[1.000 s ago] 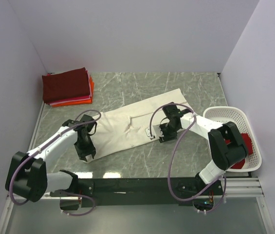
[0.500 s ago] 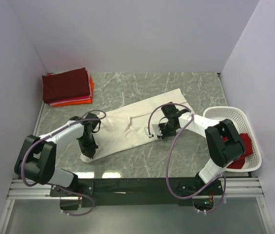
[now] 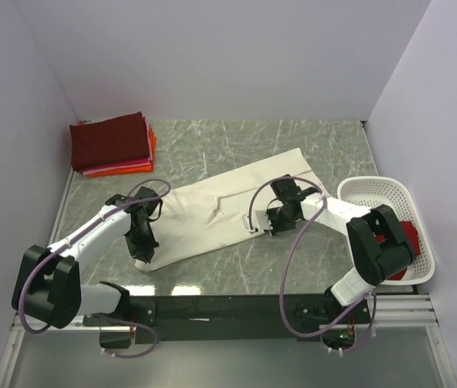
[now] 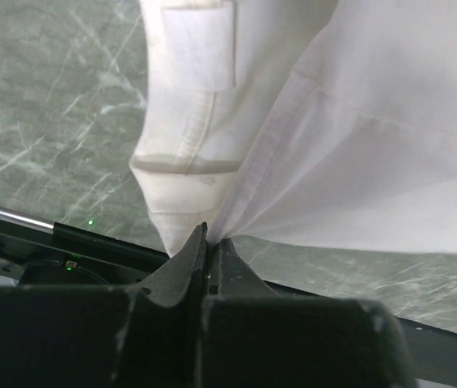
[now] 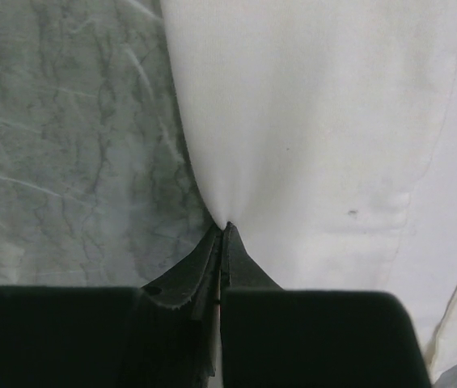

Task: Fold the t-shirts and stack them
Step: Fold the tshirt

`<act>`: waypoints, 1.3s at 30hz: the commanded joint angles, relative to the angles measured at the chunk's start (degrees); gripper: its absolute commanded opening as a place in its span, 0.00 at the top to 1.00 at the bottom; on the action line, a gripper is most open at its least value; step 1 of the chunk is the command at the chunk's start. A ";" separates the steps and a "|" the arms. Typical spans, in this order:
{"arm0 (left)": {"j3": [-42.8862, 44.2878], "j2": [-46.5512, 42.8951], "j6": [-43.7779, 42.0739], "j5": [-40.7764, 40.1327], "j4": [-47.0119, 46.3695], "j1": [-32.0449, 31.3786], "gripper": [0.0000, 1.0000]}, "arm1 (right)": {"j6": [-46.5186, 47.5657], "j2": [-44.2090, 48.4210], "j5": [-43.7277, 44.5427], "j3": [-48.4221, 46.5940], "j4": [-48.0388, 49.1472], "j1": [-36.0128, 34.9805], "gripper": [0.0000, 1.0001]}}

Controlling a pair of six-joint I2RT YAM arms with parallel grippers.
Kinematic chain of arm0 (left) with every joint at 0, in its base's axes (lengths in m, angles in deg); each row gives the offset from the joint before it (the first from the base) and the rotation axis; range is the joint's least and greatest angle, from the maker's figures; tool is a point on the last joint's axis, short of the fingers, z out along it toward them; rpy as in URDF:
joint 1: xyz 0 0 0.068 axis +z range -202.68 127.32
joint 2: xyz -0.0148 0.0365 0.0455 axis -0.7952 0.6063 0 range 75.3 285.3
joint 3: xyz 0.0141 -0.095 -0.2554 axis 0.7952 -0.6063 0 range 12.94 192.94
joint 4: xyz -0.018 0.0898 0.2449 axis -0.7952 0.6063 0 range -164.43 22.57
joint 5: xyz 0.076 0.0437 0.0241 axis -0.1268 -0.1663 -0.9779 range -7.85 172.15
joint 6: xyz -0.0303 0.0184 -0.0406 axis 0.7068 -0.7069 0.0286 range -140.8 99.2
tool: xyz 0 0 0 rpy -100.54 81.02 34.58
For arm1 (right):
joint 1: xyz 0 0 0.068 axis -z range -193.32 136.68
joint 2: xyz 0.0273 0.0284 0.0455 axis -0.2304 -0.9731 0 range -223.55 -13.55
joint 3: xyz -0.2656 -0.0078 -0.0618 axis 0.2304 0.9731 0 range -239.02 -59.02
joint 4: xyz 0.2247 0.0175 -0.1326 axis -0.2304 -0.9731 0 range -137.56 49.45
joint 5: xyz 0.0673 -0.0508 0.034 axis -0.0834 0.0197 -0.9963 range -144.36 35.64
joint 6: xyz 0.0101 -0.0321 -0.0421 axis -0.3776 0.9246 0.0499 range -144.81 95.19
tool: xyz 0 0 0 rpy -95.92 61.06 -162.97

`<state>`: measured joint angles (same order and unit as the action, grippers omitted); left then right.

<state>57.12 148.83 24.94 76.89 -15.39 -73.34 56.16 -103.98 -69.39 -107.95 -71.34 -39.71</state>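
We find counter (image 3: 293, 137) free behind cream-white t-shirt (image 3: 236, 198) and along near strip. Far-left corner blocked by folded t-shirt stack (image 3: 111, 144); white lattice basket (image 3: 374, 183) crowds right edge. Three sides hemmed by walls (image 3: 212, 56).

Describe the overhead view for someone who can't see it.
The left claw and right claw each pinch the near edge of a cream-white t-shirt lying on a marble table. Folded shirts sit far left, a white basket right.
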 commanded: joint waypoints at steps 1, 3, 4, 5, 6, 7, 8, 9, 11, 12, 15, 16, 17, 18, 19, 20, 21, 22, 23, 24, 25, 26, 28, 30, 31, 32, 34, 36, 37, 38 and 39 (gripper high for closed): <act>0.29 -1.47 0.06 -2.12 4.23 0.54 0.99 | 0.68 3.15 2.46 2.51 -1.74 -0.15 1.00; 0.29 -1.64 -0.29 -2.30 4.58 0.89 0.99 | 0.86 3.95 2.90 3.48 -1.82 0.20 1.00; 0.11 -1.90 -0.38 -1.95 4.59 0.89 0.99 | 0.86 4.73 2.90 3.84 -1.91 0.29 1.00; -0.06 -1.99 -0.47 -1.60 4.67 0.89 0.99 | 0.86 5.09 2.81 4.01 -2.26 0.46 1.00; -0.41 -2.08 -0.38 -1.42 4.94 0.89 0.99 | 0.94 5.53 2.81 4.71 -2.26 0.46 1.00; -0.59 -2.43 -0.30 -1.34 5.20 0.89 0.99 | 0.95 6.40 2.98 5.07 -2.35 0.46 1.00; -0.85 -2.78 -0.21 -1.16 5.55 0.89 0.97 | 0.95 6.76 2.99 5.50 -2.44 0.55 1.00; -1.11 -3.13 -0.21 -0.64 5.73 0.89 0.96 | 0.95 7.20 2.99 5.77 -2.44 0.64 1.00; -1.29 -4.63 -0.30 0.77 6.17 0.98 0.83 | 1.03 8.34 2.63 6.74 -2.87 0.64 1.00; -0.77 -5.33 -0.21 1.30 6.60 0.89 0.75 | 1.03 8.69 2.55 7.26 -3.05 0.55 1.00; 1.77 -9.28 -0.21 4.20 7.31 0.80 0.60 | 0.77 10.10 2.37 8.32 -3.84 0.47 1.00; 2.65 -11.38 -0.30 4.81 8.09 0.80 0.57 | 0.77 10.97 2.28 8.58 -4.02 0.64 1.00; 3.62 -12.27 -0.30 4.82 8.45 0.80 0.53 | 0.68 11.41 1.85 8.93 -4.63 0.47 1.00; 5.80 -12.97 -0.30 4.56 8.89 0.80 0.51 | 0.68 12.03 1.67 9.37 -5.07 0.46 1.00; 6.96 -13.85 -0.30 4.29 9.07 0.80 0.50 | 0.68 12.99 1.49 9.64 -5.60 0.38 1.00; 8.88 -14.12 -0.38 2.72 8.72 0.80 0.46 | 0.77 13.52 1.32 9.90 -6.82 0.38 1.00; 9.77 -14.21 -0.65 1.75 8.20 0.89 0.45 | 0.77 14.14 1.05 10.08 -7.35 0.38 1.00; 10.48 -14.21 -0.82 0.44 7.32 0.89 0.44 | 0.68 15.19 0.88 10.08 -7.88 0.38 1.00; 11.18 -13.95 -1.17 -1.32 5.40 0.89 0.41 | -0.01 15.72 0.70 9.91 -9.28 0.29 0.97; 12.06 -13.69 -3.00 -1.77 3.46 0.80 0.40 | -0.80 16.25 -0.34 8.77 -9.81 0.29 0.85; 12.15 -13.42 -4.06 -2.12 1.53 0.89 0.40 | -2.03 16.95 -1.05 7.72 -10.17 0.20 0.72; 12.33 -13.25 -4.86 -2.65 -2.41 0.89 0.39 | -4.83 17.13 -2.45 6.40 -10.95 0.29 0.61; 12.68 -13.07 -7.32 -5.28 -6.20 0.89 0.39 | -8.09 15.56 -7.09 0.35 -11.75 0.20 0.48; 13.90 -13.16 -9.94 -8.35 -10.85 0.89 0.39 | -16.16 10.06 -11.23 -8.93 -11.66 -0.24 0.41; 14.26 -14.03 -10.92 -9.76 -12.54 0.89 0.38 | -18.37 7.14 -16.13 -12.82 -13.67 -0.67 0.41; 14.79 -14.64 -11.80 -10.82 -14.12 0.89 0.33 | -23.61 3.89 -17.91 -17.12 -14.82 -1.20 0.40; 14.79 -17.19 -14.61 -13.98 -19.13 0.98 0.25 | -30.22 -7.09 -21.61 -30.65 -17.19 -3.40 0.39; 13.13 -19.30 -15.33 -17.40 -23.25 1.07 0.01 | -39.10 -19.52 -25.92 -46.33 -20.00 -4.80 0.39; 12.51 -21.31 -15.93 -19.68 -24.75 1.07 0.01 | -45.92 -24.04 -26.80 -52.35 -23.15 -5.85 0.40; 10.59 -22.29 -16.90 -19.88 -26.16 1.33 0.01 | -48.25 -28.70 -28.38 -58.76 -25.44 -6.21 0.40; 9.70 -24.30 -18.73 -19.71 -27.92 1.33 0.01 | -50.62 -37.10 -29.09 -71.44 -27.47 -6.48 0.40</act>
<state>68.33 129.43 11.58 62.86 -33.88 -72.45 21.93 -127.15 -90.55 -160.86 -90.29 -44.37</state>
